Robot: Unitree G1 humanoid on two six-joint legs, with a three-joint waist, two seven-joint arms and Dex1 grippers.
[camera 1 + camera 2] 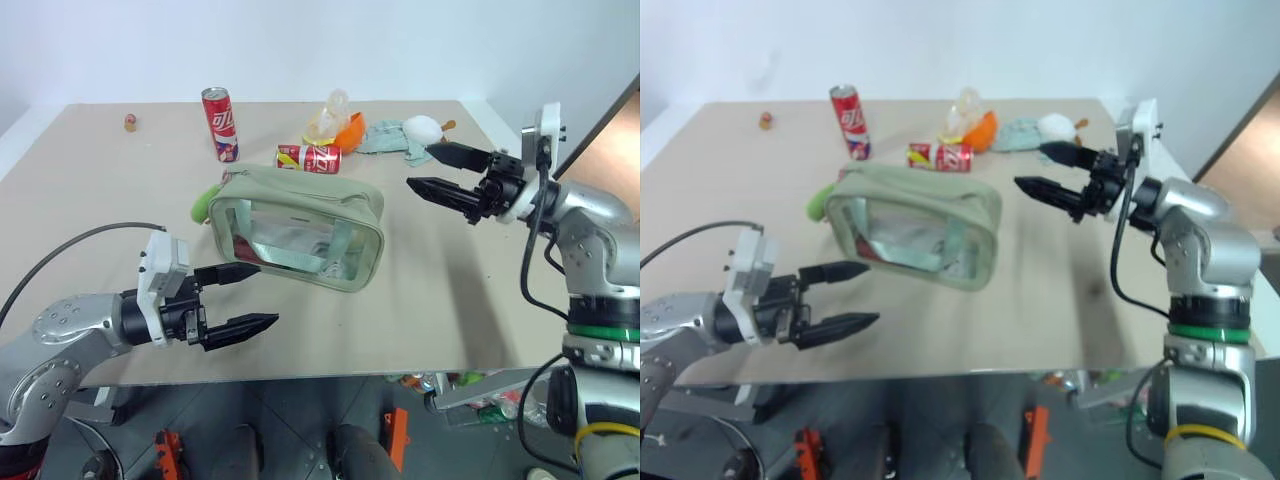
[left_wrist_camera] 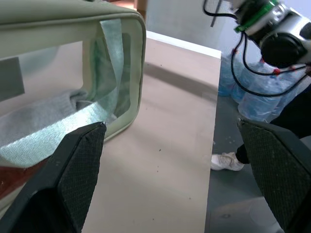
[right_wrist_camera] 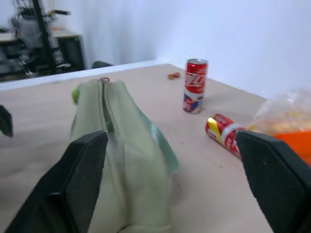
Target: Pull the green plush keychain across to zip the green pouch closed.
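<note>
- Head views: the left gripper (image 1: 248,298) hangs with its 2 black fingers spread wide and nothing between them, just beside the near lower corner of the boxy sage-green fabric pouch with clear plastic window sides (image 1: 296,228), not touching it.
- The right gripper (image 1: 432,170) is held above the tan table (image 1: 440,300), its 2 fingers parted and empty, pointing toward the pouch's far right end with a clear gap between them.
- The small lime-green fuzzy plush keychain (image 1: 203,204) sits at the pouch's end farthest from the right gripper, beyond the left gripper's fingertips, pressed against the pouch's corner.
- Past the pouch from the left gripper stand an upright red soda can (image 1: 221,124) and a red soda can lying on its side (image 1: 308,157); an orange bowl-like thing (image 1: 349,132), a crumpled clear plastic bag (image 1: 330,115), a pale teal cloth rag (image 1: 385,139) and a white rounded object (image 1: 421,127) lie near the right gripper's far side.
- Left wrist view: its fingers (image 2: 73,179) frame the pouch's window corner, with grey fabric showing inside; the pouch is near 1 finger, apart from it.
- Right wrist view: between the spread fingers (image 3: 82,179) the pouch stands end-on, its top zipper (image 3: 104,104) running away toward the keychain; the zipper looks open, with a gap between its two edges, though blur makes that uncertain.
</note>
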